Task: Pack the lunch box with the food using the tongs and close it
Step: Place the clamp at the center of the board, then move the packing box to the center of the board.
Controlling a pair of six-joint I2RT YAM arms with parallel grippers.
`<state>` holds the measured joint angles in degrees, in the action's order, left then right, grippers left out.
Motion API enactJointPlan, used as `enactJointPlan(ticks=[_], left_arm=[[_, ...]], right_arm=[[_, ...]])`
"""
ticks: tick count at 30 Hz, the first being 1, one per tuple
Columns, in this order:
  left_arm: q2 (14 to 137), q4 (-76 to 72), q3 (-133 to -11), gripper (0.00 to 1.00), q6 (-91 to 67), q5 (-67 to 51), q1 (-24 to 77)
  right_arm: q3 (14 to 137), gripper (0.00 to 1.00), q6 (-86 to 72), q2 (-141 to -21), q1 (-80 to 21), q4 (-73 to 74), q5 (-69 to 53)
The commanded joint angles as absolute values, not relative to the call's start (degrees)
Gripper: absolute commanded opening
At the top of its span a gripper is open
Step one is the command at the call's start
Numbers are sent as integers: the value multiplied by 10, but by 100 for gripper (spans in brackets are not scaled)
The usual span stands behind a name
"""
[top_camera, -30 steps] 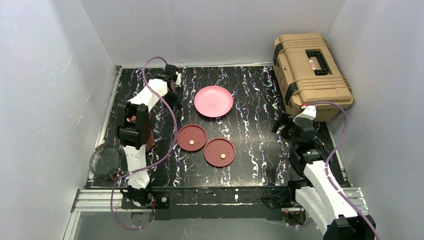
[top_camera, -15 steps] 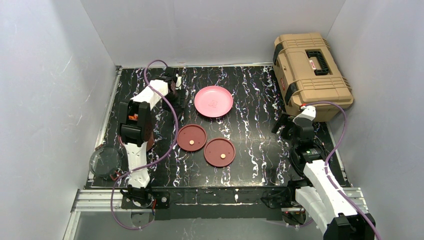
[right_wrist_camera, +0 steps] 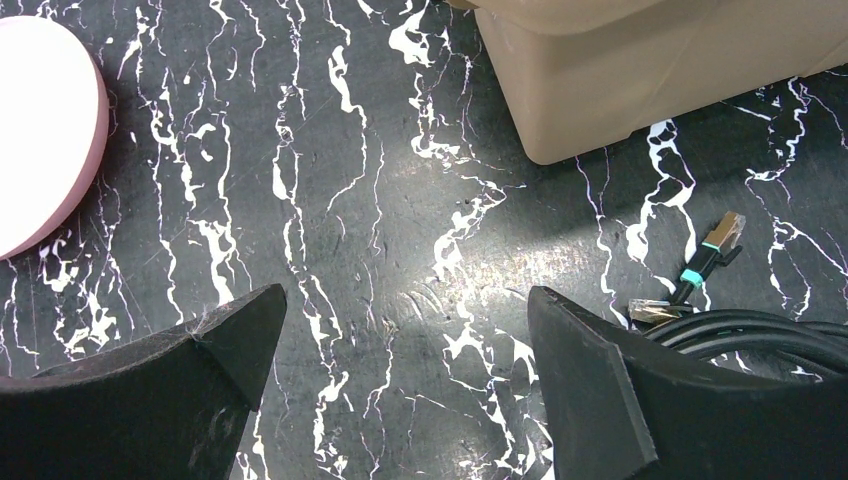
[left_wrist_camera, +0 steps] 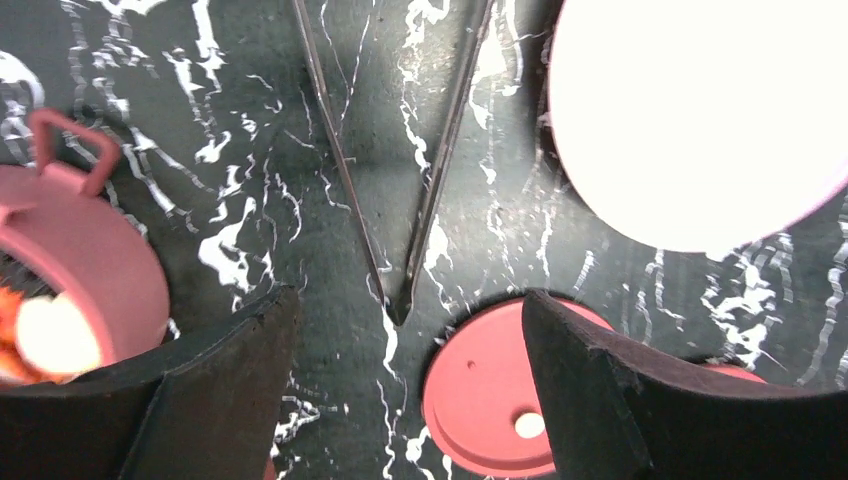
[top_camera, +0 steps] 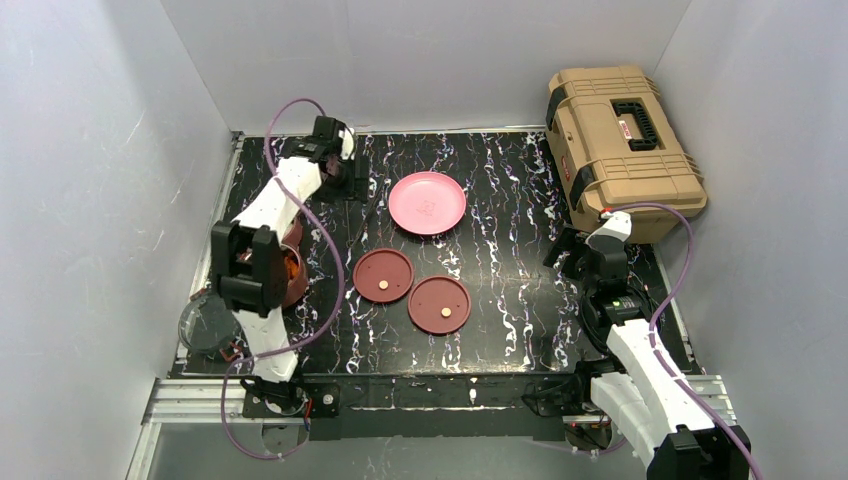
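The tongs (left_wrist_camera: 440, 170) lie flat on the black table in a narrow V. Their joined end sits between the fingers of my left gripper (left_wrist_camera: 405, 300), which is open and holds nothing. In the top view that left gripper (top_camera: 348, 178) hovers at the far left of the table. A maroon lunch box bowl (left_wrist_camera: 95, 280) with a loop handle holds food (left_wrist_camera: 40, 335), orange and pale pieces; in the top view this bowl (top_camera: 295, 268) is mostly hidden under my left arm. Two flat lunch box lids (top_camera: 384, 275) (top_camera: 439, 305) lie mid-table. My right gripper (right_wrist_camera: 405, 330) is open above bare table.
A pink plate (top_camera: 427, 202) lies beyond the lids. A tan toolbox (top_camera: 620, 150) stands at the back right, close to my right arm. A clear round dish (top_camera: 208, 322) sits at the left edge. Loose cables (right_wrist_camera: 740, 330) lie by the right fingers.
The left arm's elbow has swung left and its wrist has shifted toward the far edge. The right arm has not moved.
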<state>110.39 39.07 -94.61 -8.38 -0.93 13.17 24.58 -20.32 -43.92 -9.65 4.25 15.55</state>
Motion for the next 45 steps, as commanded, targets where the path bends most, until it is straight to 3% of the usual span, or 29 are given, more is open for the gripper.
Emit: enactJointPlan(ticks=[1, 21, 24, 35, 45], left_arm=[[975, 402, -907, 80, -91, 6, 127], [693, 518, -679, 87, -192, 68, 92], [696, 507, -664, 83, -189, 61, 81], [749, 461, -634, 53, -159, 69, 64], [749, 430, -608, 50, -135, 99, 64]], right_arm=[[260, 100, -197, -441, -96, 30, 169], [259, 100, -200, -447, -95, 23, 156], [258, 100, -201, -446, -96, 23, 155], [258, 100, -200, -439, -95, 29, 158], [257, 100, -202, -447, -95, 23, 152]])
